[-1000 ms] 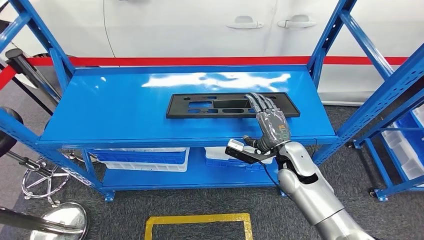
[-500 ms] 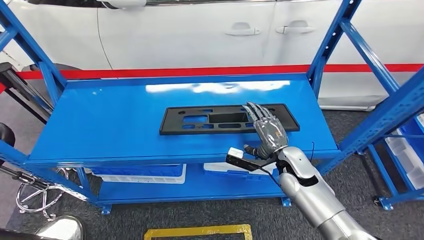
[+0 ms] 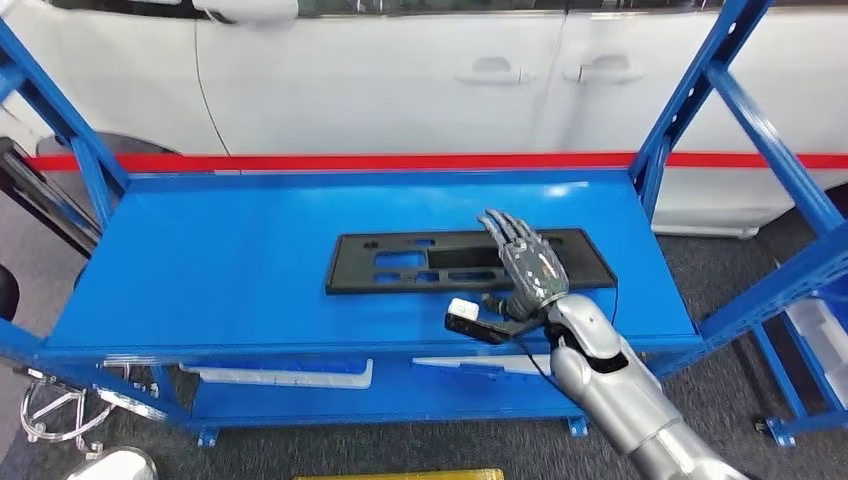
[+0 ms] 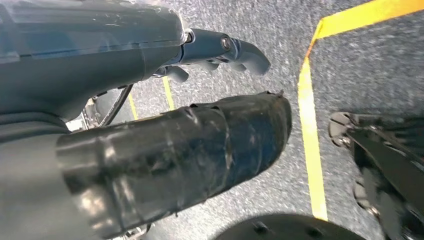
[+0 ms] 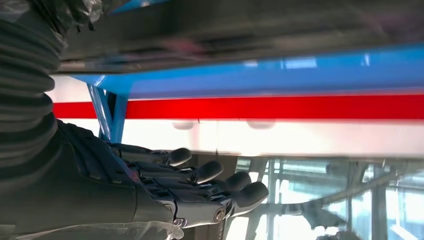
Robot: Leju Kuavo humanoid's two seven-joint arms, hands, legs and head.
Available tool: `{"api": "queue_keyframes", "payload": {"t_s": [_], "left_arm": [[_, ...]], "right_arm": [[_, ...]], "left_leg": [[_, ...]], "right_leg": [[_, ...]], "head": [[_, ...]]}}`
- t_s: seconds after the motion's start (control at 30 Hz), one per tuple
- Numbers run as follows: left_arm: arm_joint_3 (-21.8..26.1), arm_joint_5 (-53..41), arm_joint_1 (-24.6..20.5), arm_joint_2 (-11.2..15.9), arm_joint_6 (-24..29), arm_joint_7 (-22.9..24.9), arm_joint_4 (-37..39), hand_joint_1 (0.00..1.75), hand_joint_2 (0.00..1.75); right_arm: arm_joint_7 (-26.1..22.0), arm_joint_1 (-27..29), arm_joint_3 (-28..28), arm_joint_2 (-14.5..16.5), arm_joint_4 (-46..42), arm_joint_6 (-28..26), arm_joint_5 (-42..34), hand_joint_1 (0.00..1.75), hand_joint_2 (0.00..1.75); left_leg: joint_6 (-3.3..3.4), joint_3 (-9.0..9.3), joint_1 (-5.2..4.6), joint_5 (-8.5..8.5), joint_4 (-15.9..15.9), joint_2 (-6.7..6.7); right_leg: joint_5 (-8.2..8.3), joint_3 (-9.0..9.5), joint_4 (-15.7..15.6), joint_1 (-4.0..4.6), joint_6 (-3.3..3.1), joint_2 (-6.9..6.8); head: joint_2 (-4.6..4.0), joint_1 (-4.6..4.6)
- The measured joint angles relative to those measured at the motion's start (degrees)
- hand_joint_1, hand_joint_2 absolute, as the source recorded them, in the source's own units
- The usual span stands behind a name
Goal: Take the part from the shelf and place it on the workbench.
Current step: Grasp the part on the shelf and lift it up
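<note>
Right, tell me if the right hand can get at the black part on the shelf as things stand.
Probably yes. The right hand is stretched out flat over the right portion of the black part on the blue shelf, its fingers straight, and nothing lies between them. Whether it already touches the part is unclear.

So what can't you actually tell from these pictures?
- Head view: the right robot hand covers part of the black part on the shelf; whether its fingers touch the part is unclear.
- Right wrist view: the part is a dark blur along one edge, too close to read.
</note>
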Motion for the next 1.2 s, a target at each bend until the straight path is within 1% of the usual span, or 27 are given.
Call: {"api": "queue_keyframes", "payload": {"t_s": [0.1,0.13,0.17,0.23,0.27,0.3,0.33,0.37,0.4,0.43,0.47,0.57,0.63,0.67,0.73,0.77,0.8,0.83,0.87,0.9,0.93,0.97,1.0,1.07,1.1,1.17,1.2], "left_arm": [[0.0,0.3,-0.4,0.2,-0.1,-0.1,0.0,0.00,0.00],[0.0,0.3,-0.5,0.3,-0.2,-0.2,0.0,0.00,0.00],[0.0,0.3,-0.6,0.4,-0.2,-0.2,0.0,0.00,0.00],[0.0,0.4,-0.6,0.4,-0.3,-0.2,0.0,0.00,0.00],[0.0,0.4,-0.5,0.4,-0.4,-0.2,0.0,0.00,0.00],[0.0,0.5,-0.5,0.4,-0.4,-0.3,0.0,0.00,0.00],[0.0,0.7,-0.4,0.4,-0.5,-0.6,0.0,0.00,0.00],[0.0,1.1,-0.3,0.5,-0.5,-0.8,0.0,0.00,0.00],[0.0,1.4,-0.2,0.5,-0.5,-1.1,0.0,0.00,0.00],[0.1,1.7,-0.1,0.6,-0.5,-1.2,0.0,0.00,0.00],[0.2,2.0,-0.1,0.6,-0.5,-1.4,0.0,0.00,0.00],[0.4,2.6,-0.4,0.7,-0.5,-1.6,0.0,0.00,0.00],[0.5,2.7,-0.4,0.7,-0.5,-1.8,0.0,0.00,0.00],[0.5,2.7,-0.4,0.7,-0.5,-1.9,0.0,0.00,0.00],[0.5,2.8,-0.4,0.7,-0.5,-2.0,0.0,0.00,0.00],[0.5,2.8,-0.4,0.7,-0.5,-2.0,0.0,0.00,0.00],[0.6,2.8,-0.3,0.7,-0.4,-2.0,0.0,0.00,0.00],[0.6,2.8,-0.3,0.7,-0.4,-2.0,0.0,0.00,0.00],[0.6,2.8,-0.3,0.7,-0.4,-2.0,0.0,0.00,0.00],[0.6,2.8,-0.3,0.7,-0.4,-2.0,0.0,0.00,0.00],[0.6,2.8,-0.3,0.6,-0.4,-2.0,0.0,0.00,0.00],[0.6,2.8,-0.3,0.6,-0.4,-2.0,0.0,0.00,0.00],[0.6,2.8,-0.3,0.6,-0.4,-2.0,0.0,0.00,0.00],[0.6,2.8,-0.3,0.6,-0.4,-2.0,0.0,0.00,0.00],[0.6,2.8,-0.3,0.6,-0.4,-2.0,0.0,0.00,0.00],[0.6,2.8,-0.4,0.7,-0.4,-2.1,0.0,0.00,0.00],[0.6,2.9,-0.3,0.7,-0.4,-2.1,0.0,0.00,0.00]], "right_arm": [[-0.6,-0.6,1.1,0.2,1.1,1.5,0.8,0.00,1.75],[-0.7,-0.8,1.5,0.2,1.5,1.9,0.9,0.00,1.75],[-0.7,-1.0,1.8,0.3,1.8,2.1,1.0,0.00,1.75],[-0.9,-1.3,2.5,0.3,2.5,2.5,1.2,0.00,1.75],[-0.9,-1.3,2.9,0.3,2.9,2.7,1.4,0.00,1.75],[-1.0,-1.4,3.4,0.3,3.4,3.0,1.6,0.00,1.75],[-1.2,-1.6,3.9,0.4,3.8,3.5,1.7,0.00,1.75],[-1.4,-1.9,4.5,0.4,4.2,4.1,1.8,0.00,1.75],[-1.5,-2.3,5.1,0.5,4.6,4.8,1.8,0.00,1.75],[-1.7,-2.8,5.8,0.5,5.0,5.3,1.8,0.00,1.75],[-1.8,-3.3,6.4,0.5,5.3,5.8,1.8,0.00,1.75],[-2.2,-4.3,8.0,0.6,5.8,6.2,1.7,0.00,1.75],[-2.1,-4.6,8.7,0.7,6.0,5.7,1.5,0.00,1.75],[-2.1,-4.6,9.0,0.7,6.0,5.4,1.4,0.00,1.75],[-1.8,-4.4,9.4,0.7,6.0,4.9,1.4,0.00,1.75],[-1.7,-4.3,9.6,0.7,6.0,4.7,1.4,0.00,1.75],[-1.6,-4.2,9.7,0.7,6.0,4.6,1.4,0.00,1.75],[-1.5,-4.2,9.8,0.7,6.0,4.5,1.4,0.00,1.75],[-1.5,-4.2,9.9,0.7,6.0,4.5,1.4,0.00,1.75],[-1.5,-4.2,9.9,0.7,6.0,4.5,1.4,0.00,1.75],[-1.5,-4.2,10.0,0.7,6.0,4.5,1.4,0.00,1.75],[-1.5,-4.3,10.1,0.7,6.0,4.4,1.4,0.00,1.75],[-1.5,-4.3,10.1,0.7,6.0,4.4,1.4,0.00,1.75],[-1.5,-4.4,10.2,0.7,6.0,4.4,1.4,0.00,1.75],[-1.5,-4.4,10.2,0.8,6.0,4.4,1.4,0.04,1.75],[-1.4,-4.4,10.2,1.0,6.0,4.2,1.4,0.91,1.75],[-1.3,-4.4,10.2,1.0,6.0,4.1,1.4,1.34,1.75]], "left_leg": [[-0.80,0.13,-0.06,-0.82,0.2,0.15],[-1.06,-0.43,-0.06,-1.64,1.7,0.18],[-1.26,-1.77,0.03,-2.79,4.3,0.20],[-1.56,-6.52,0.15,-5.22,12.1,0.22],[-1.64,-8.78,0.18,-5.48,15.0,0.23],[-1.65,-10.19,0.19,-4.58,16.0,0.23],[-1.59,-10.46,0.19,-2.45,14.7,0.23],[-1.47,-9.64,0.19,0.54,11.4,0.23],[-1.28,-8.44,0.14,2.83,7.8,0.23],[-1.09,-7.20,0.04,4.35,4.6,0.21],[-0.88,-6.39,-0.07,4.88,2.6,0.20],[-0.28,-5.73,-0.09,4.29,1.4,0.14],[0.25,-5.23,0.18,4.33,0.7,0.16],[0.51,-4.99,0.31,4.36,0.5,0.19],[0.84,-4.89,0.26,4.23,0.5,0.20],[0.91,-4.87,0.24,4.14,0.5,0.18],[0.94,-4.81,0.21,4.02,0.6,0.17],[0.91,-4.68,0.19,3.89,0.7,0.14],[0.85,-4.47,0.18,3.72,0.7,0.11],[0.75,-4.24,0.17,3.56,0.8,0.09],[0.60,-4.11,0.05,3.39,0.9,0.07],[0.40,-4.10,0.00,3.30,0.9,0.06],[0.16,-4.15,-0.02,3.26,0.9,0.06],[-0.42,-4.13,-0.03,3.33,0.7,0.06],[-0.71,-4.09,-0.04,3.11,0.8,0.07],[-1.21,-5.16,-0.07,1.13,3.7,0.12],[-1.40,-6.57,0.05,-0.66,6.8,0.15]], "right_leg": [[-0.87,1.18,-1.6,-0.50,-0.74,-0.02],[-1.01,1.78,-2.1,-0.74,-0.98,-0.04],[-1.20,2.34,-2.4,-0.88,-1.17,-0.08],[-1.76,3.07,-2.4,-0.80,-1.38,-0.12],[-2.09,3.40,-2.3,-0.76,-1.39,-0.13],[-2.47,3.80,-2.3,-0.72,-1.40,-0.13],[-2.88,4.23,-2.1,-0.70,-1.37,-0.07],[-3.37,4.70,-1.9,-0.69,-1.29,0.02],[-3.83,5.12,-1.8,-0.66,-1.13,0.10],[-4.23,5.37,-1.6,-0.57,-0.91,0.20],[-4.49,5.45,-1.6,-0.49,-0.66,0.26],[-4.81,5.43,-1.7,-0.35,0.04,0.28],[-6.04,4.98,-0.2,-0.39,0.57,0.23],[-7.41,3.85,2.3,-0.45,0.85,0.20],[-10.66,-0.21,9.9,-0.63,1.25,0.12],[-11.50,-2.21,13.2,-0.70,1.37,0.11],[-11.25,-3.40,14.7,-0.74,1.39,0.11],[-9.83,-3.48,14.0,-0.76,1.31,0.11],[-7.48,-2.38,11.0,-0.75,1.10,0.11],[-5.10,-0.70,6.8,-0.66,0.77,0.11],[-3.42,0.91,3.0,-0.48,0.39,0.09],[-2.45,2.04,0.3,-0.29,0.09,0.06],[-2.29,2.50,-1.0,-0.09,-0.14,0.05],[-2.29,2.60,-1.5,-0.04,-0.42,0.09],[-2.13,2.82,-1.8,-0.21,-0.61,0.07],[-1.77,3.31,-2.6,-0.67,-1.11,-0.07],[-1.69,3.44,-2.7,-0.73,-1.25,-0.17]], "head": [[0.00,-0.03],[0.00,-0.09],[0.00,-0.14],[0.00,-0.24],[0.00,-0.22],[0.00,-0.25],[0.00,-0.24],[0.00,-0.25],[0.00,-0.25],[0.00,-0.23],[0.00,-0.24],[0.00,-0.24],[0.00,-0.19],[0.00,-0.15],[0.00,-0.09],[0.00,-0.09],[0.00,-0.10],[0.00,-0.10],[0.00,-0.10],[0.00,-0.10],[0.00,-0.10],[0.00,-0.10],[0.00,-0.08],[0.00,-0.07],[0.00,-0.06],[0.00,-0.11],[0.00,-0.13]]}}
